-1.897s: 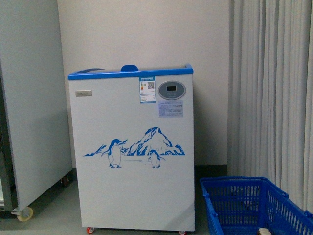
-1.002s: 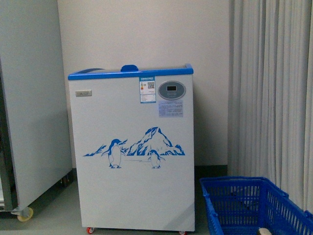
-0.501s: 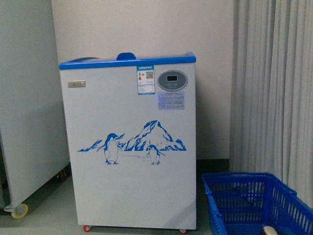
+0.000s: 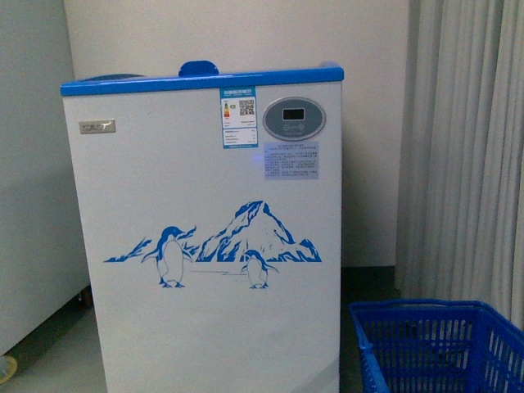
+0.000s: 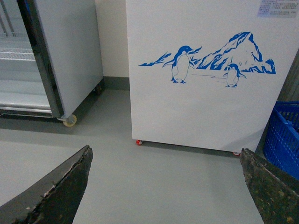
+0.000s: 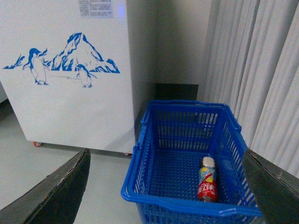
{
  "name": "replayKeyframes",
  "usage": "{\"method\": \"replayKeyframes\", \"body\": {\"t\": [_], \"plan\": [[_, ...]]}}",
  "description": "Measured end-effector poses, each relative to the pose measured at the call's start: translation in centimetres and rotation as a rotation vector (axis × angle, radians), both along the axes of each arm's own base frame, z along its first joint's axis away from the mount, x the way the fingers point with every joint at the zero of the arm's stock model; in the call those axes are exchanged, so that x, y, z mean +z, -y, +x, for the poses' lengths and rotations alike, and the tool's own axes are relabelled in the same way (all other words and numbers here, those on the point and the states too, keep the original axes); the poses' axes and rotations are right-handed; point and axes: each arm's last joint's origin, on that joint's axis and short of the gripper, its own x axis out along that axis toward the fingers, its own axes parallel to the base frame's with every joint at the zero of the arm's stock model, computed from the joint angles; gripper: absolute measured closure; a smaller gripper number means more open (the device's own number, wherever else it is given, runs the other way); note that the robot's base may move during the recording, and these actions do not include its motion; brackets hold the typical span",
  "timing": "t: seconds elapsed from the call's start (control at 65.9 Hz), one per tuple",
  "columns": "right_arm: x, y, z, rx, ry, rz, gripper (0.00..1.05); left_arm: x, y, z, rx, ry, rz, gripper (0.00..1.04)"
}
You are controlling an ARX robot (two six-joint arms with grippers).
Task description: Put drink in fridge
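At the centre of the front view stands the fridge (image 4: 205, 237), a white chest freezer with a blue top rim. A blue lid handle (image 4: 199, 69) rises above the rim. An oval display (image 4: 294, 118) and printed labels sit high on its front panel, and a blue penguin-and-mountain decal (image 4: 214, 246) lies lower down. The left wrist view shows small red casters (image 5: 138, 142) under it on the grey floor (image 5: 154, 186). The lid surface lies above the camera's line of sight, but nothing is raised, so it is closed.

To its left is a taller grey-white cabinet (image 4: 29, 164) on a pale caster (image 5: 70, 121). To its right, a blue plastic basket (image 4: 434, 348) stands on the floor just beside the fridge's front corner, before a pale pleated curtain (image 4: 467, 147).

The drink (image 6: 207, 180), a bottle with a white cap and a red-and-yellow label, lies on its side on the basket's mesh bottom, well apart from the fridge's top.

The left gripper (image 5: 166, 149) is spread wide and empty, with its dark, worn fingers (image 5: 56, 191) above bare floor. The right gripper (image 6: 166, 151) is likewise spread wide and empty, above the basket's near rim and clear of the bottle.
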Motion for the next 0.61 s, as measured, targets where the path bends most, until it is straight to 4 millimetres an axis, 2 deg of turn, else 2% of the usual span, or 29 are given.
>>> {"method": "replayKeyframes", "body": {"t": [0.607], "plan": [[0.00, 0.00, 0.00, 0.000, 0.000, 0.000, 0.08, 0.00, 0.00, 0.00, 0.000, 0.000, 0.000, 0.08]]}}
